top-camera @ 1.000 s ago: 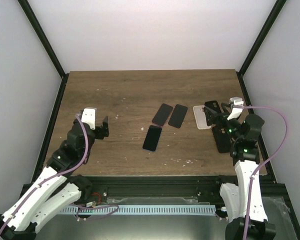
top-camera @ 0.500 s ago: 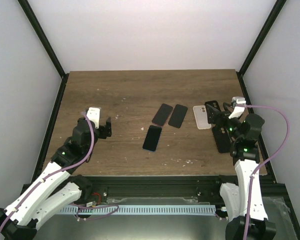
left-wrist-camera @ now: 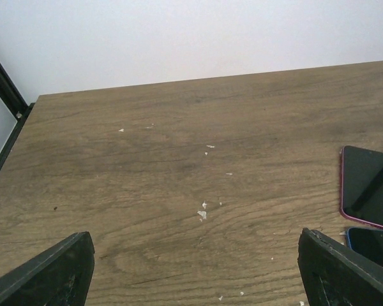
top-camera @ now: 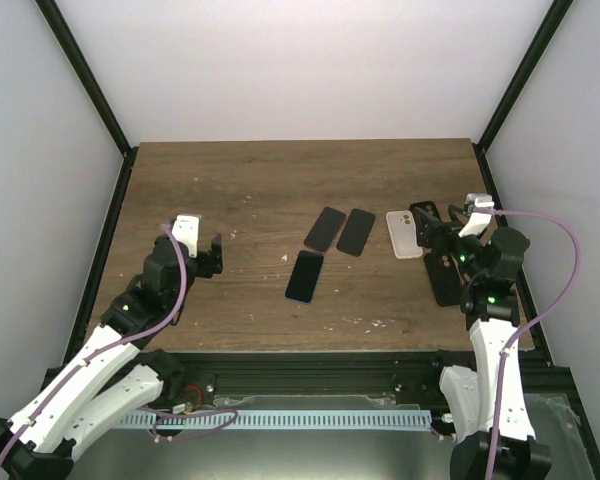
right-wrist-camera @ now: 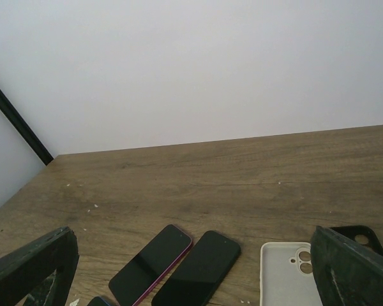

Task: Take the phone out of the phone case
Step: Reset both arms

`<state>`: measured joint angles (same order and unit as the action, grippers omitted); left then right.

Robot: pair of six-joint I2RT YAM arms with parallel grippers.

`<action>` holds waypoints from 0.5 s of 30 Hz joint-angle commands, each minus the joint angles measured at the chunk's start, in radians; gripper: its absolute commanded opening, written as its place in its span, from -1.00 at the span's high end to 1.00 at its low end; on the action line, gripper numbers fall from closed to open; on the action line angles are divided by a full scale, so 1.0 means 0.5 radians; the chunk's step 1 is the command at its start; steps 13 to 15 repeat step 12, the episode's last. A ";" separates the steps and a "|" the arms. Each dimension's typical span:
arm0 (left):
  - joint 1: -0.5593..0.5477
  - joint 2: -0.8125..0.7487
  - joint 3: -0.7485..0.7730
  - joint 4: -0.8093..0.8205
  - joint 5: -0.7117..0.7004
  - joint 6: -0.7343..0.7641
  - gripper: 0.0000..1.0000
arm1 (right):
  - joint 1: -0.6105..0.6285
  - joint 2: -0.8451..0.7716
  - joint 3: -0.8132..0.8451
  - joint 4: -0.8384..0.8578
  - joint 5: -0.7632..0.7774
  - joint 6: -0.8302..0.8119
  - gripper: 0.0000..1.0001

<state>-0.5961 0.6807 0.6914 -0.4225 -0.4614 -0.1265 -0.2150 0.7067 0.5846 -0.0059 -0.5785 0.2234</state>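
Three bare phones lie screen-up mid-table: a pink-edged one (top-camera: 325, 228), a black one (top-camera: 356, 231) and a blue-edged one (top-camera: 304, 276). An empty white case (top-camera: 404, 234) lies flat, inside up, to their right. A black case (top-camera: 446, 282) lies under my right arm. My right gripper (top-camera: 430, 226) is open and empty just right of the white case. Its wrist view shows the pink-edged phone (right-wrist-camera: 152, 264), black phone (right-wrist-camera: 198, 268), white case (right-wrist-camera: 287, 274) and black case (right-wrist-camera: 362, 234). My left gripper (top-camera: 209, 256) is open and empty over bare wood, well left of the phones (left-wrist-camera: 367, 185).
The blue-edged phone's corner (left-wrist-camera: 373, 245) shows by my left gripper's right finger (left-wrist-camera: 345, 271). Small white crumbs (left-wrist-camera: 203, 213) dot the wooden table (top-camera: 260, 180). Black frame posts and white walls close in the sides and the back.
The white case still lies flat on the table. My left gripper has barely moved.
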 commanded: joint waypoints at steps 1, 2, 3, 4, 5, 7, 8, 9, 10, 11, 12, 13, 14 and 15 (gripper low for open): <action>0.010 -0.022 0.006 0.020 0.016 -0.005 -0.76 | -0.025 -0.015 0.081 0.048 0.018 0.015 -1.00; 0.009 -0.021 0.010 0.022 0.028 -0.009 -0.76 | -0.024 -0.014 0.082 0.049 0.018 0.014 -1.00; 0.010 -0.021 0.014 0.035 0.037 -0.016 -0.76 | -0.024 -0.017 0.081 0.046 0.017 0.014 -1.00; 0.008 -0.020 0.021 0.059 0.028 -0.062 -0.77 | -0.022 -0.016 0.080 0.048 0.020 0.013 -1.00; 0.007 -0.021 0.032 0.097 0.007 -0.131 -0.79 | -0.025 -0.018 0.081 0.049 0.023 0.014 -1.00; 0.008 -0.022 0.084 0.097 -0.073 -0.363 -0.89 | -0.026 -0.019 0.087 0.046 0.033 0.017 -1.00; 0.007 -0.006 0.106 0.084 -0.120 -0.426 -0.92 | -0.027 -0.020 0.086 0.046 0.035 0.017 -1.00; 0.007 0.010 0.115 0.082 -0.167 -0.436 -0.92 | -0.030 -0.018 0.086 0.042 0.035 0.019 -1.00; 0.007 0.033 0.124 0.068 -0.195 -0.447 -0.92 | -0.028 -0.019 0.086 0.041 0.034 0.018 -1.00; 0.006 0.039 0.133 0.054 -0.196 -0.470 -0.89 | -0.029 -0.020 0.088 0.040 0.034 0.017 -1.00; 0.008 0.043 0.132 0.057 -0.161 -0.465 -0.85 | -0.027 -0.018 0.086 0.042 0.034 0.017 -1.00; 0.008 0.043 0.132 0.057 -0.161 -0.465 -0.85 | -0.027 -0.018 0.086 0.042 0.034 0.017 -1.00; 0.008 0.043 0.132 0.057 -0.161 -0.465 -0.85 | -0.027 -0.018 0.086 0.042 0.034 0.017 -1.00; 0.008 0.043 0.132 0.057 -0.161 -0.465 -0.85 | -0.027 -0.018 0.086 0.042 0.034 0.017 -1.00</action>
